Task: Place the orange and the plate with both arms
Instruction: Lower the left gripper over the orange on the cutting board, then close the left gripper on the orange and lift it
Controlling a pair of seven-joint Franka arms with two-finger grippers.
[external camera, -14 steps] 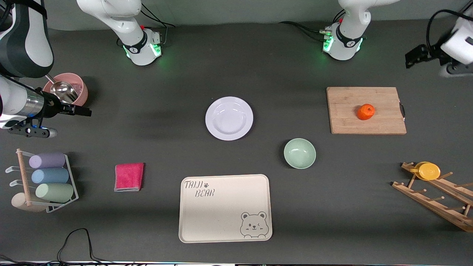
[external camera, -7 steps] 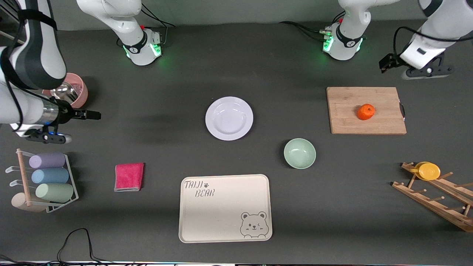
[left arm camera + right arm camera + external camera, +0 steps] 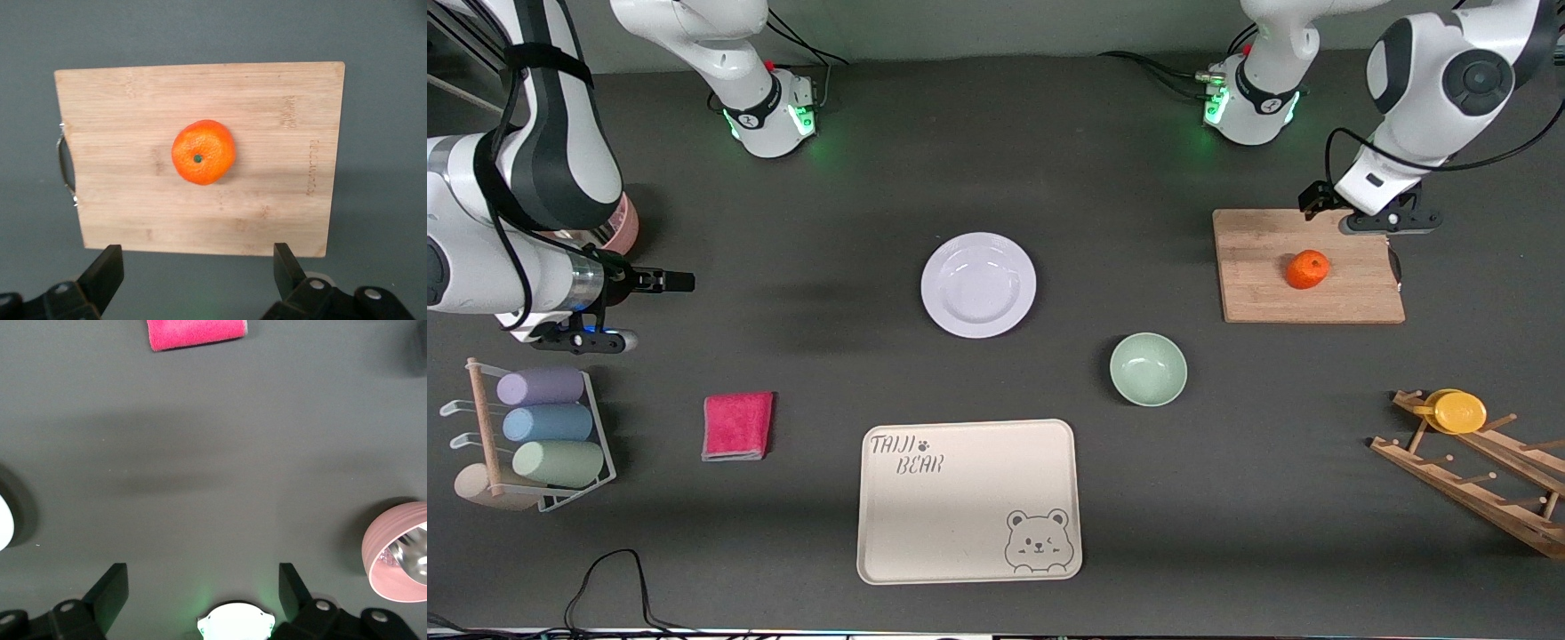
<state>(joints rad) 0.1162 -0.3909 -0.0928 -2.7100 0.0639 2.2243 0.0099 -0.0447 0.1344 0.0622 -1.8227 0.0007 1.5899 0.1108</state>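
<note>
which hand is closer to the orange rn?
Left. The left hand hangs open over the cutting board's edge, just short of the orange. The right hand, also open, is at the right arm's end, past the plate.

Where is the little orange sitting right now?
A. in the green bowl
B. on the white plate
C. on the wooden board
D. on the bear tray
C. The orange rests on the wooden cutting board, with the open left gripper over the board's edge; the plate holds nothing.

High front camera faces the bases; both wrist cameras look straight down.
</note>
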